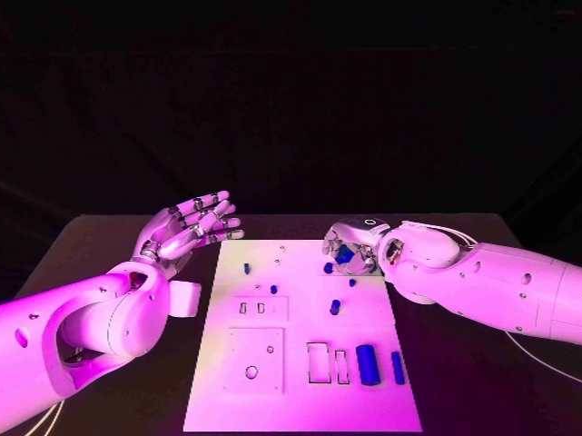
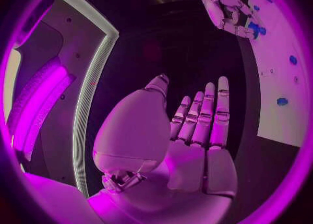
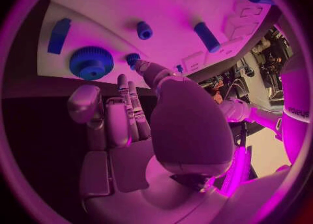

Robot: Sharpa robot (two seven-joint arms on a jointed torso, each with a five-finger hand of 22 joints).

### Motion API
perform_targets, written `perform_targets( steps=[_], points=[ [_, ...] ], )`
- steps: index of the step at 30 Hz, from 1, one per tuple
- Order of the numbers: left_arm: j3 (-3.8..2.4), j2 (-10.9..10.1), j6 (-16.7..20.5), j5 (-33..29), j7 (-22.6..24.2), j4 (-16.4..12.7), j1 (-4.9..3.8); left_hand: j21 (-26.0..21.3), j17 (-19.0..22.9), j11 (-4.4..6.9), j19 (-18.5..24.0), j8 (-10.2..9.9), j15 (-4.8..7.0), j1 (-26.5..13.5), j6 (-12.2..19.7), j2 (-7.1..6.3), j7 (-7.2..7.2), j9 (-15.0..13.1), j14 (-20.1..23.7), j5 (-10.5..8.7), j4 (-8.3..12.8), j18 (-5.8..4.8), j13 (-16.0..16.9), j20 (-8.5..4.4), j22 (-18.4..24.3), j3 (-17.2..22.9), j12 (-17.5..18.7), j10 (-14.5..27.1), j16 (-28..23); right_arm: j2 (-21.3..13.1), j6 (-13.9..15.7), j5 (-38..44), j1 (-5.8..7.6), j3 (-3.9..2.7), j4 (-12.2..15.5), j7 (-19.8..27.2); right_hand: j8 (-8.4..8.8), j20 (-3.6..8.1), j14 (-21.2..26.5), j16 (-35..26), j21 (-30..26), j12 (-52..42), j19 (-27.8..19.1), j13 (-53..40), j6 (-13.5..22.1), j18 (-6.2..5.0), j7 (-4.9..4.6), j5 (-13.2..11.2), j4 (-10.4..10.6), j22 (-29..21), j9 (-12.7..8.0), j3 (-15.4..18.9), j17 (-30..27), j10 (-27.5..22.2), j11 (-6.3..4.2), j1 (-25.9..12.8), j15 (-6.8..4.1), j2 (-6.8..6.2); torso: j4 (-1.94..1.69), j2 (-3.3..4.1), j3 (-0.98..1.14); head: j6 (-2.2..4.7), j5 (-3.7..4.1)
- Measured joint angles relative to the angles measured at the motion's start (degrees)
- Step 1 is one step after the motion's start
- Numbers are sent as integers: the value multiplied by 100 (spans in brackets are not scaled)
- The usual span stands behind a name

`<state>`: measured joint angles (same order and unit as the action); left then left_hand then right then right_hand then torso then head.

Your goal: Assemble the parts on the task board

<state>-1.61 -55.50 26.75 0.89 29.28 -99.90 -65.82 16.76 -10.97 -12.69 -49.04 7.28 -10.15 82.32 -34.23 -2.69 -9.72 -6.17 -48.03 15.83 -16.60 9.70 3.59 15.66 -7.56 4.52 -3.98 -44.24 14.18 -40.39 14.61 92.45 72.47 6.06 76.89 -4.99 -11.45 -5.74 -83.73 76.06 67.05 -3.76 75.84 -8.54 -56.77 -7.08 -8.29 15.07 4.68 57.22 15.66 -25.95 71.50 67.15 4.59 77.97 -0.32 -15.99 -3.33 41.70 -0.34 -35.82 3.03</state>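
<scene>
The task board (image 1: 304, 363) lies mid-table. At its 10 o'clock the left hand (image 1: 186, 227) hovers, fingers spread, empty. At 1 o'clock the right hand (image 1: 353, 247) curls over a blue part (image 1: 344, 257) (grip unclear).

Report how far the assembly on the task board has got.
Early stage, it seems. Small blue parts stand at spots on the task board, while the large blue cylinder and the bar lie loose near its front edge. The right hand reaches over the blue gear at the far edge; whether it grips is unclear. The left hand hovers open beside the board.
</scene>
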Motion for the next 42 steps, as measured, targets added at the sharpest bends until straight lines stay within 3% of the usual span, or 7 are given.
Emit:
perform_targets(
  steps=[4, 28, 35, 37, 39, 42],
  points=[
    [-1, 2, -5, -12, -1, 5, -2, 0, 0, 0, 0, 0, 0, 0, 0, 0, 0, 0, 0, 0, 0, 0, 0, 0, 0, 0, 0, 0, 0, 22, -39, 3, -13, 3, -23, -8, 0, 0, 0, 98, 50, 0, 41, -5, -35, 62, 6, 0, 55, 96, 28, -55, 87, 0, 0, 17, 0, 17, 1, 3, -1, -3, -9],
    [-6, 6, -56, -45, -19, 8, -45, 0, -8, 0, 0, -1, 0, 0, 0, 0, 0, 1, 0, 0, 0, -1, -1, 0, 2, 0, 0, 0, 0, 196, -180, -14, -97, 2, -185, -13, -161, 0, -20, 333, 335, 1, 82, -27, -310, 58, 39, 2, 171, 486, 174, -317, 288, 255, -25, 65, 20, 65, 13, 38, 7, -38, -47],
    [-6, 12, -68, -47, -32, 15, -48, 26, -15, -22, 1, -1, 0, 0, 0, 0, 0, 2, 0, 0, 0, 0, -1, 0, -4, 0, 0, 22, 0, 218, -66, -21, -113, 1, -204, -13, -275, 20, -22, 395, 407, -19, 102, -56, -445, 54, 93, 37, 179, 591, 274, -406, 321, 421, -92, 126, 18, 126, 15, 38, 7, -52, -46],
    [-6, 14, -70, -48, -37, 17, -49, 26, -14, -22, 1, -1, 0, 0, 0, 0, 0, 2, 0, 0, 0, 0, -1, 0, -4, 0, 0, 22, 0, 224, -1, -23, -120, 4, -205, -17, -301, 44, -28, 396, 451, -23, 125, -74, -474, 137, 120, 36, 141, 629, 319, -468, 328, 486, -97, 177, -14, 178, 15, 39, 6, -46, -46],
    [-5, 15, -73, -49, -41, 21, -49, 26, -14, -22, 0, -1, 0, 0, 0, 0, 0, 2, 1, 0, 0, 0, -1, 0, -4, 0, 0, 22, 0, 229, 93, -26, -133, 14, -201, -25, -349, 51, -9, 429, 468, -23, 132, -88, -502, 137, 123, -148, 115, 678, 389, -548, 334, 528, -129, 192, -33, 194, 15, 39, 4, -38, -46],
    [-5, 15, -79, -49, -46, 32, -49, 26, -14, -22, 1, -1, 0, 0, 0, 0, 0, 2, 0, 0, 0, 0, -1, 0, -3, 0, 0, 22, 0, 236, 282, -30, -140, 19, -186, -46, -385, 51, -30, 430, 515, -16, 132, -95, -503, 137, 124, -210, 55, 725, 455, -608, 346, 584, -131, 220, -54, 223, 15, 39, 3, -26, -51]
  ],
)
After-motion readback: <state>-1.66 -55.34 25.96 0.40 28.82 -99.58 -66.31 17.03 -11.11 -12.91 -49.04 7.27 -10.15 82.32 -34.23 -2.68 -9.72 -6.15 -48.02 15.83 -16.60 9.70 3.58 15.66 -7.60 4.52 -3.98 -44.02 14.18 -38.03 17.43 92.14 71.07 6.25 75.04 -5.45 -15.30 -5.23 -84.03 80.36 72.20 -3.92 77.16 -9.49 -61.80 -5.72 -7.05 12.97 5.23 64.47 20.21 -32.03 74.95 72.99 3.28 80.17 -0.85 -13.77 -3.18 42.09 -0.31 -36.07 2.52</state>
